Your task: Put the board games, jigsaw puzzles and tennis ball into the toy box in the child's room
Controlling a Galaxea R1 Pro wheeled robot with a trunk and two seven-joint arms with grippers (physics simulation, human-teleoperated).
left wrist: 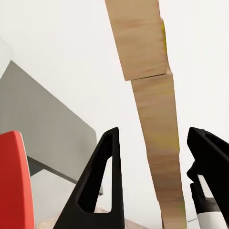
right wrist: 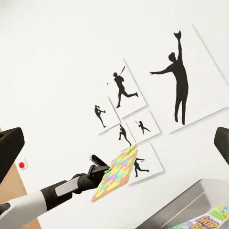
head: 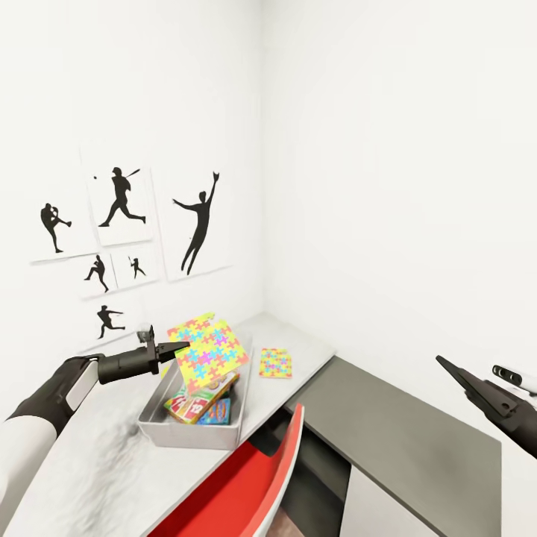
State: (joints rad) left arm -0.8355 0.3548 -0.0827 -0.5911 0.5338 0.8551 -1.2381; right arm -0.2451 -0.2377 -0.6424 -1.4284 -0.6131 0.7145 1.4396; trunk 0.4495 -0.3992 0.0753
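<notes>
A bright multicolour jigsaw puzzle (head: 209, 350) hangs tilted over the grey metal toy box (head: 190, 440) on the table. One corner lies at my left gripper (head: 177, 347). In the left wrist view its brown underside (left wrist: 155, 143) runs between the two black fingers (left wrist: 102, 181), with white background showing on either side, so the jaws stand apart. Board games (head: 198, 403) lie inside the box. A second jigsaw puzzle (head: 275, 363) lies flat on the table beyond the box. My right gripper (head: 447, 367) hovers far right, its fingers (right wrist: 9, 148) wide apart and empty.
A red chair (head: 246, 485) is tucked under the table's near edge, just below the box. A lower dark grey surface (head: 403, 432) runs along the right wall. Baseball silhouette posters (head: 119, 205) hang on the left wall. The table ends in the room's corner.
</notes>
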